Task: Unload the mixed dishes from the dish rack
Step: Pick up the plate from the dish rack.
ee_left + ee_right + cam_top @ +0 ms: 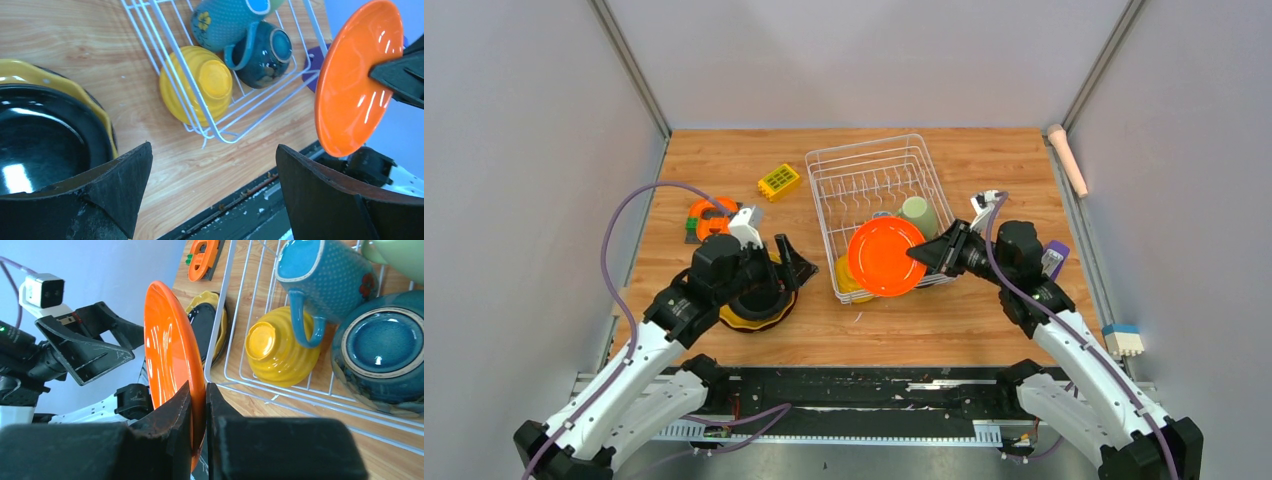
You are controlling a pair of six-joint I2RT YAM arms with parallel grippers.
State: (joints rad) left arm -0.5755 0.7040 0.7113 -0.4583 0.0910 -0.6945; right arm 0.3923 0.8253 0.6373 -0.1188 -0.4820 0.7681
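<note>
My right gripper (927, 254) (199, 390) is shut on the rim of the orange plate (884, 257) (167, 340) and holds it roughly level above the near end of the white wire dish rack (864, 165) (225, 335). In the rack lie a yellow bowl (280, 347) (197, 90), a blue mug (320, 275) (225, 20), a dark bowl (380, 347) (267, 52) and a pale green mug (919, 215). My left gripper (782, 272) (214, 150) is open and empty, high above the table, to the right of a dark plate (40, 140) stacked on a yellow plate (75, 90) left of the rack. The orange plate also shows in the left wrist view (357, 80).
A small yellow studded brick (779, 181) and an orange round gadget (712, 217) lie at the back left. A pink cylinder (1069, 158) rests on the right rail. A purple item (1056, 255) sits beside my right wrist, and a blue-and-white block (1124, 340) lies off the table's right edge.
</note>
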